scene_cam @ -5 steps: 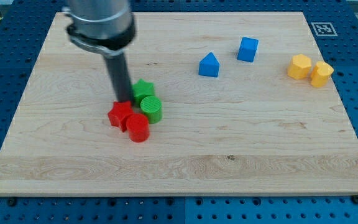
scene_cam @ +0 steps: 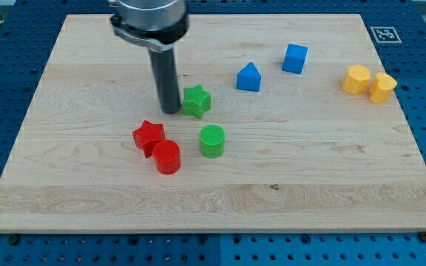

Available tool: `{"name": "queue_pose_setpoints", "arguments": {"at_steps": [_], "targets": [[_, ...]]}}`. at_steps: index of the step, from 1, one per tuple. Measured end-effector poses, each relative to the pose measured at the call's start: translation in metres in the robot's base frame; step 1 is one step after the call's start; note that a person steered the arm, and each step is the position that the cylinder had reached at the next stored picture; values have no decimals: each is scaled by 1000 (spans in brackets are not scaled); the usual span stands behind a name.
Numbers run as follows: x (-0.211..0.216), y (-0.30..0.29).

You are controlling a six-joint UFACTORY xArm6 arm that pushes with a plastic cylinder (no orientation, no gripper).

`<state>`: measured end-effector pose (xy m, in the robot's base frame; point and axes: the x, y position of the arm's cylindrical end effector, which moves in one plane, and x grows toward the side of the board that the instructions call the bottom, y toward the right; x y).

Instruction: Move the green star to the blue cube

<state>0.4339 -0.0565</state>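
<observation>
The green star [scene_cam: 196,101] lies left of the board's middle. My tip [scene_cam: 171,112] rests right against the star's left side. The blue cube [scene_cam: 295,58] sits toward the view's top right, well apart from the star. A blue house-shaped block [scene_cam: 248,77] lies between the star and the cube.
A green cylinder [scene_cam: 212,141] lies below the star. A red star [scene_cam: 149,137] and a red cylinder [scene_cam: 166,157] touch each other at lower left of my tip. Two yellow blocks [scene_cam: 369,83] sit at the right edge of the wooden board [scene_cam: 213,199].
My tip has moved right and slightly up, pushing the green star rightward. The green cylinder has shifted right and down, away from the red blocks.
</observation>
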Motion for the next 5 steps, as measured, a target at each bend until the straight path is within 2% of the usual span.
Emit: {"name": "queue_pose_setpoints", "arguments": {"at_steps": [1,2,3,5], "targets": [[5,97],[6,130],[-8,111],[-20,154]]}}
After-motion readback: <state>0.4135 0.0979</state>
